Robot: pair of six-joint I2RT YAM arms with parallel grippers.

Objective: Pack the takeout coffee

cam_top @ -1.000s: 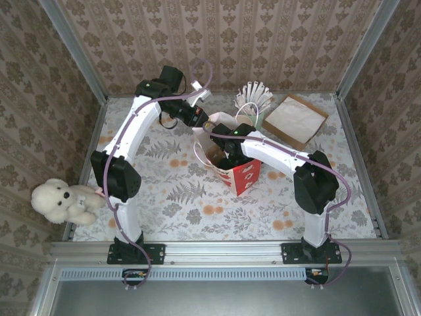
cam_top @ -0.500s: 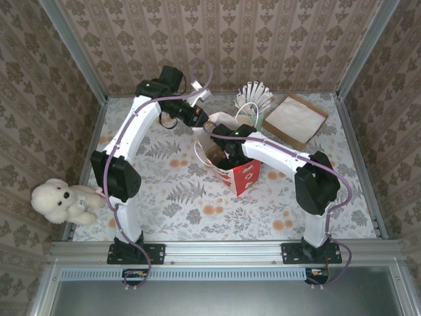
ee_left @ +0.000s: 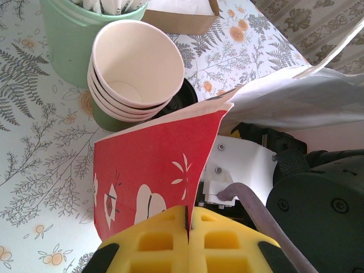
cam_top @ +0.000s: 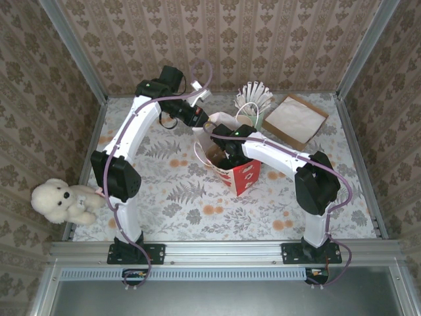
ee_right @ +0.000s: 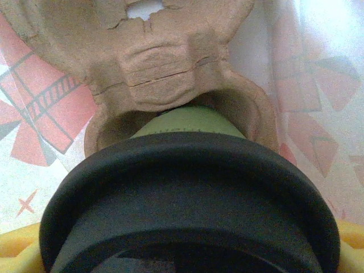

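The takeout coffee (ee_right: 187, 193) is a green paper cup with a black lid. Its base sits in a pocket of a brown pulp carrier (ee_right: 165, 62) inside the red-and-white paper bag (cam_top: 240, 174). My right gripper (ee_right: 185, 242) reaches down into the bag and holds the cup, its yellow fingers (ee_right: 14, 247) pressing each side of the lid. In the top view the right gripper (cam_top: 222, 157) is sunk in the bag's mouth. My left gripper (ee_left: 187, 219) is shut on the bag's upper edge (ee_left: 199, 148) and holds it open at the far side (cam_top: 209, 122).
A stack of lidless green cups (ee_left: 136, 68) and a green holder of white-wrapped sticks (ee_left: 74, 28) stand just behind the bag. A brown box with white paper (cam_top: 296, 120) lies at the back right. A teddy bear (cam_top: 62, 201) sits beyond the table's left edge.
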